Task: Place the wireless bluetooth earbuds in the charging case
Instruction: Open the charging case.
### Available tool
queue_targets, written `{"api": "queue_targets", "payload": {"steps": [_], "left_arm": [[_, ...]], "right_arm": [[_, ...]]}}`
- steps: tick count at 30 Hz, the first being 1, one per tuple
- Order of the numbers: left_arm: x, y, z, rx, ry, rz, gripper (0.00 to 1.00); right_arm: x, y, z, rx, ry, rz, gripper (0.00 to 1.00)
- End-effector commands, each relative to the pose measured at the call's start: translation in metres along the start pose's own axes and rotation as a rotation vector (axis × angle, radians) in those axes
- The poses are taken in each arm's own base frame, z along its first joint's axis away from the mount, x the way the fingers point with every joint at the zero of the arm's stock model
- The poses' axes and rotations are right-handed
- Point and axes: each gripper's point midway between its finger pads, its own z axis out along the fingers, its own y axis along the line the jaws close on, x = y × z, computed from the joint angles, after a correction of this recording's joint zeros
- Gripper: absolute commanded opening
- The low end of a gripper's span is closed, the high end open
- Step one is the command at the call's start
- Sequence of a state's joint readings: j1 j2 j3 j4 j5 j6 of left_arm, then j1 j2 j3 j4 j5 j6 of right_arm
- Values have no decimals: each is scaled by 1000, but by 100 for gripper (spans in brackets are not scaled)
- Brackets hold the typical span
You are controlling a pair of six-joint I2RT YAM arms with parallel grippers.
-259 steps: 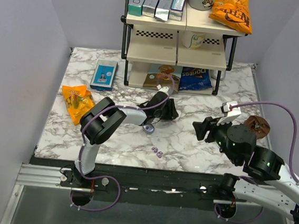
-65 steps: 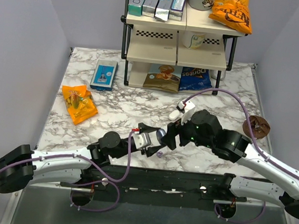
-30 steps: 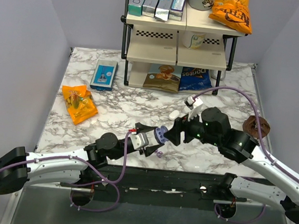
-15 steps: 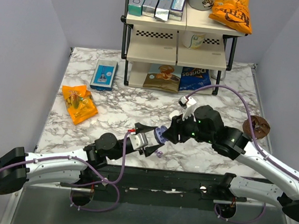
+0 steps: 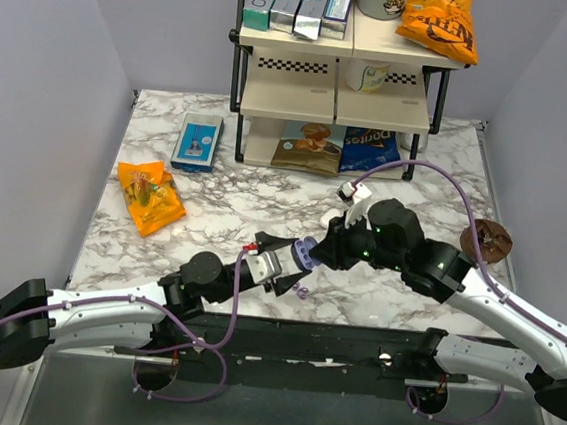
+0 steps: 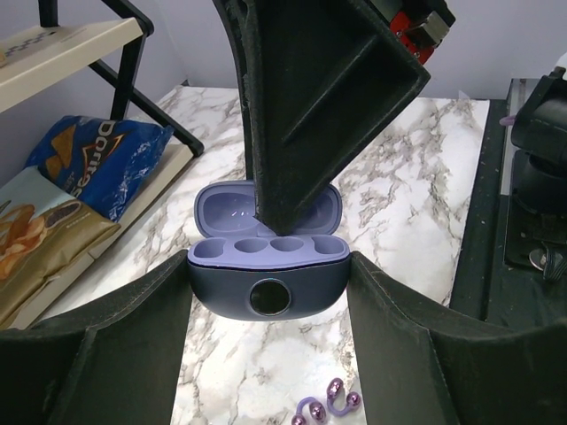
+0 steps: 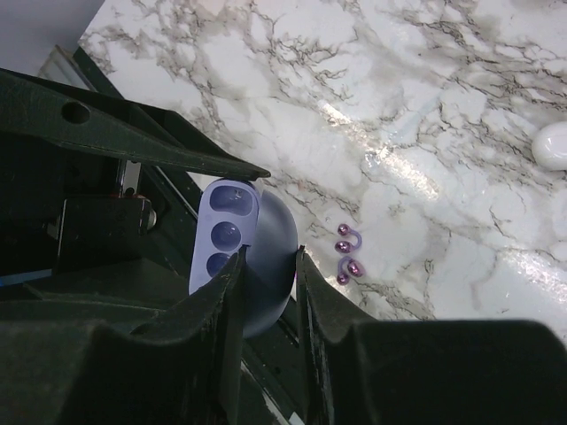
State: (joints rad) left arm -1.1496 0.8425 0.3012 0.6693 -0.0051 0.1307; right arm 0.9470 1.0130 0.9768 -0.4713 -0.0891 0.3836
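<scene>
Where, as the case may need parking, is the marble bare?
Bare marble: between the orange snack packet and the near edge; between the blue chip bag and the brown round disc. Crowded: front centre, where left tool and right tool meet at the lavender charging case near the purple earbuds.

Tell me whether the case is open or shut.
Open: in the left wrist view the case has its lid standing back and its wells showing, empty; the earbuds lie on the table.

I see a white table [image 5: 223,217] veined grey. The case [image 6: 266,297] is dusky lavender-blue outside, paler lilac inside; the earbuds [image 7: 342,246] are glossy purple. The chip bag [image 5: 372,151] is blue, the pouch [image 5: 147,194] orange.
</scene>
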Motion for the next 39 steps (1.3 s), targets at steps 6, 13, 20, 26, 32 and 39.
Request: {"api": "queue_targets", "payload": {"steps": [6, 13, 20, 26, 32, 39], "left_arm": [[-7, 15, 2, -90, 39, -41, 70], [-10, 28, -2, -162, 88, -55, 99], [-8, 28, -3, -167, 135, -116, 99], [-51, 10, -15, 92, 44, -261, 98], [-73, -20, -23, 515, 95, -501, 88], [-68, -25, -5, 636, 120, -512, 93]], "right_arm": [[-20, 8, -31, -51, -86, -161, 1], [-29, 13, -50, -73, -116, -238, 1], [-27, 15, -55, -99, -117, -327, 1], [-36, -13, -65, 24, -199, -552, 1], [-48, 4, -92, -42, -276, -662, 1], [-32, 19, -73, -162, -168, -669, 1]]}}
